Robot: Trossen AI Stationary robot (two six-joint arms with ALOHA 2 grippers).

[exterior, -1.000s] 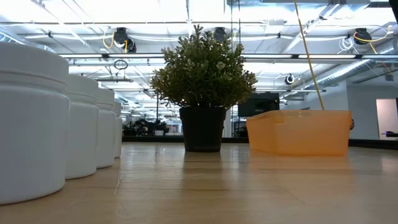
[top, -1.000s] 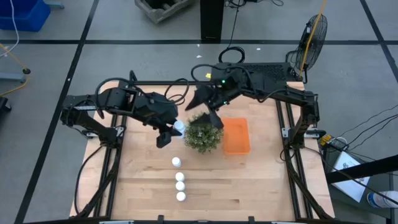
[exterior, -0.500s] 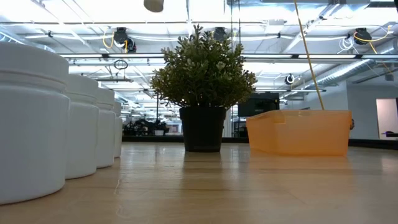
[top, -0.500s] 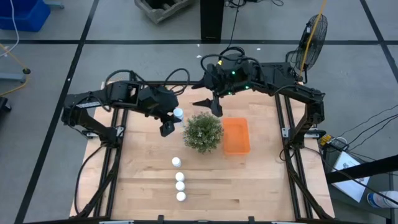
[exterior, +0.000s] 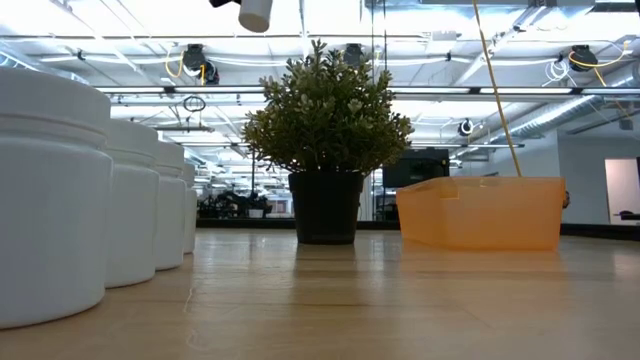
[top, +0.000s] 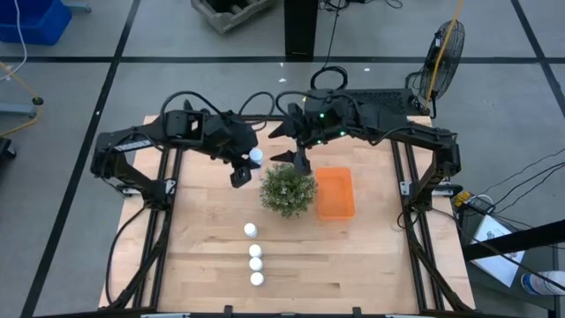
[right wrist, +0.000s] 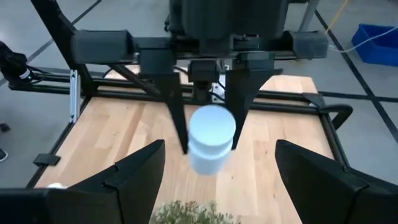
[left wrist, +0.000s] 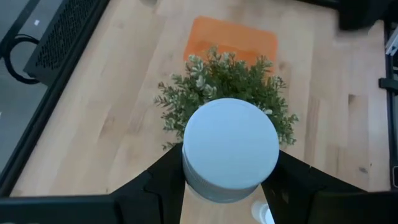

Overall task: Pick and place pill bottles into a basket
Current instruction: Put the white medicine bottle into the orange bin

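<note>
My left gripper (top: pixel 247 163) is shut on a white pill bottle (top: pixel 254 157), high above the table to the far left of the green plant (top: pixel 288 189). The bottle also shows in the left wrist view (left wrist: pixel 230 149) and at the low view's top edge (exterior: pixel 255 12). My right gripper (top: pixel 294 159) is open and empty over the plant's far side, facing the held bottle (right wrist: pixel 210 140). The orange basket (top: pixel 335 193) stands on the table to the right of the plant. Several more bottles (top: pixel 255 256) stand in a row near the front. My left gripper pinches the bottle's round side (right wrist: pixel 194 149) between its two fingers (right wrist: pixel 177 118), one on each side. The fingers come from above, slanting down. The bottle is lifted clear of the table, its flat top (left wrist: pixel 230 140) facing the wrist camera, and it hangs slightly tilted.
The potted plant (exterior: pixel 328 130) stands between the held bottle and the basket (exterior: pixel 480 212) and rises above the basket's rim. The row of bottles (exterior: pixel 50 200) stands on the near left. Bare wood lies in front of the basket (top: pixel 353 247).
My left gripper has carried the bottle toward the table's far edge, away from the row, keeping its hold. My right gripper has drawn back from over the plant toward the far edge, then come a little nearer again.
</note>
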